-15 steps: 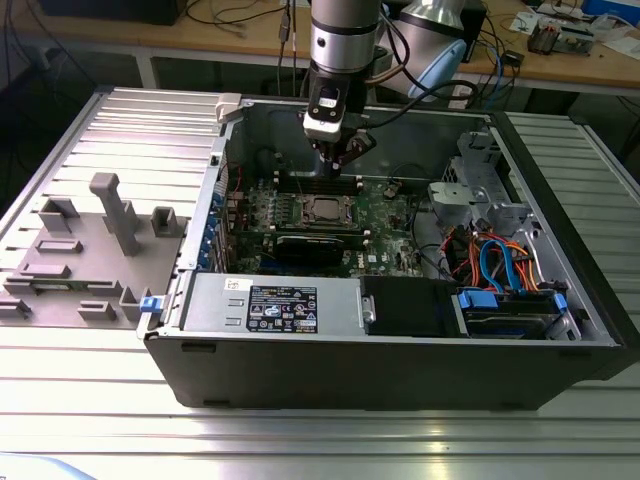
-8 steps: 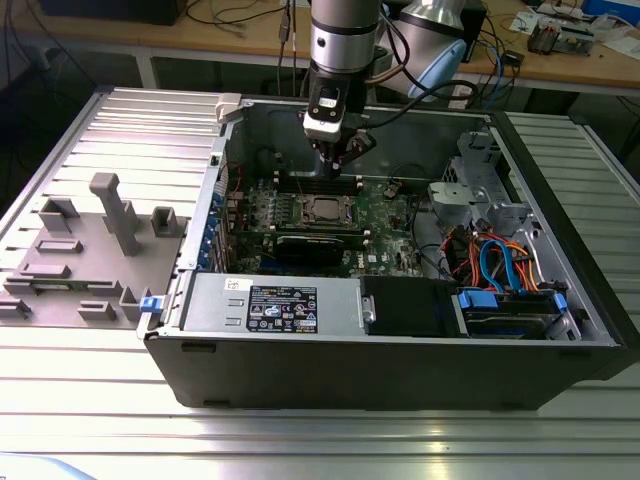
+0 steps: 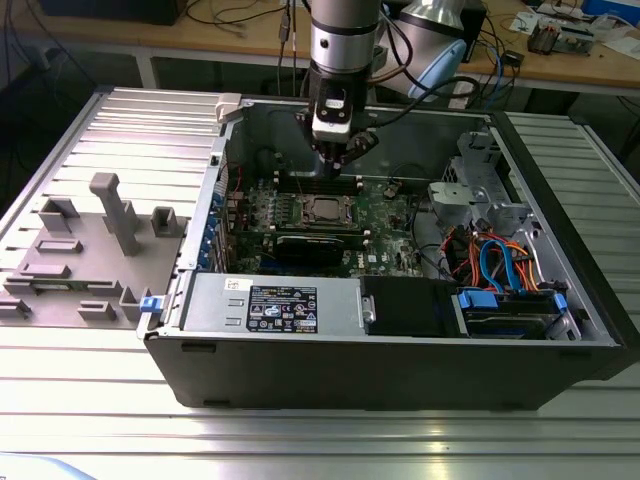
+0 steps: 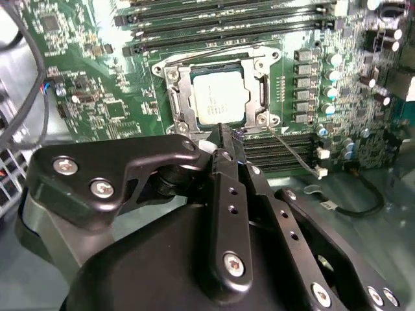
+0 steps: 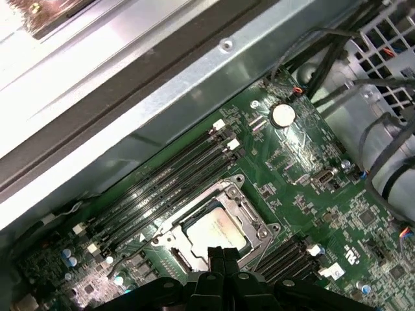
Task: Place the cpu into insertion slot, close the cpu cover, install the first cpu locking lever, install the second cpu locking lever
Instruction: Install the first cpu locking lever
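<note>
An open case [image 3: 380, 370] lies on its side on the ribbed table [image 3: 300, 440], nearer the edge on the exterior view's right, and it holds the green board [image 3: 385, 225] flat on its floor. The cpu [image 3: 323, 209] sits in the slot [image 4: 170, 72] near the board's middle, its grey top showing through the window of the cover [image 4: 262, 91], which lies flat around it. In both wrist views, long black memory slots [image 4: 227, 26] run along two opposite sides of the socket. A black card [image 3: 315, 245] stands on the board just beside the socket, toward the case's near wall. Along that near wall the case also holds a labelled power supply [image 3: 270, 305], and in its corner on the exterior view's right a drive bay [image 3: 500, 300] with blue and orange cables [image 3: 490, 262]. A round coin cell [image 5: 283, 114] sits near one edge of the board. The arm reaches down into the case from above, and the gripper [image 3: 333, 160] hangs over the board just behind the socket, apart from the cpu. Its two fingers [image 5: 215, 254] are pressed together with nothing between them. Outside the case, a grey tray [image 3: 90, 250] of moulded blocks rests on the table toward the edge on the exterior view's left.
</note>
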You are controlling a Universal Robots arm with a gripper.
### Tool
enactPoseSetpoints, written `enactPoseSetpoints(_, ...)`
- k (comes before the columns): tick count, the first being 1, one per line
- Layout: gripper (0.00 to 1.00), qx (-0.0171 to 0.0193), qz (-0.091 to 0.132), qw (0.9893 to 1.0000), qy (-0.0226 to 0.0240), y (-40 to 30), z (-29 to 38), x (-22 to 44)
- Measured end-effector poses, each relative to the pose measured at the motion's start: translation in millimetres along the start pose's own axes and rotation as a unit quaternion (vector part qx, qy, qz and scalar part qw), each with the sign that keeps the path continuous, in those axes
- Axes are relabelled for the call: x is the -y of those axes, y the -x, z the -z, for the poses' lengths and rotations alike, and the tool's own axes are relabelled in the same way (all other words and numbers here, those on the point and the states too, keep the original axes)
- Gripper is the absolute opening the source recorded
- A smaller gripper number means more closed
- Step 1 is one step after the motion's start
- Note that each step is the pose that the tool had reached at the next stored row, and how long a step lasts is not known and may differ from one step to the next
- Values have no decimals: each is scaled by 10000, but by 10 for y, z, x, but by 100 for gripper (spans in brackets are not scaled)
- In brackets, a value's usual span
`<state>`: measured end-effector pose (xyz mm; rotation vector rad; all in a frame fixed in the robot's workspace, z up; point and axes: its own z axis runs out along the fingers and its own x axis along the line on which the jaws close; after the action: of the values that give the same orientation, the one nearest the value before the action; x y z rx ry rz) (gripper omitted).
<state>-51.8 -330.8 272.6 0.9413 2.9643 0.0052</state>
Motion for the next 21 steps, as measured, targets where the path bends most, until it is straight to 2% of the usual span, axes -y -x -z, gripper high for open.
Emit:
enactPoseSetpoints(3,11,-4,329,9995,10,0,0,0)
enactPoseSetpoints(6,11,-9,677,9977,20,0,0,0)
enactPoseSetpoints(8,11,-11,900,9959,26,0,0,0)
enactPoseSetpoints(13,11,-19,1498,9887,43,0,0,0)
enactPoseSetpoints(14,11,-21,1621,9868,47,0,0,0)
enactPoseSetpoints(15,11,-22,1763,9843,51,0,-1,0)
enactPoseSetpoints(16,11,-25,1927,9812,56,0,-1,0)
enactPoseSetpoints(19,11,-28,2209,9753,63,0,-2,0)
enactPoseSetpoints(20,11,-30,2373,9714,68,0,-2,0)
enactPoseSetpoints(21,11,-32,2614,9652,74,0,-3,0)
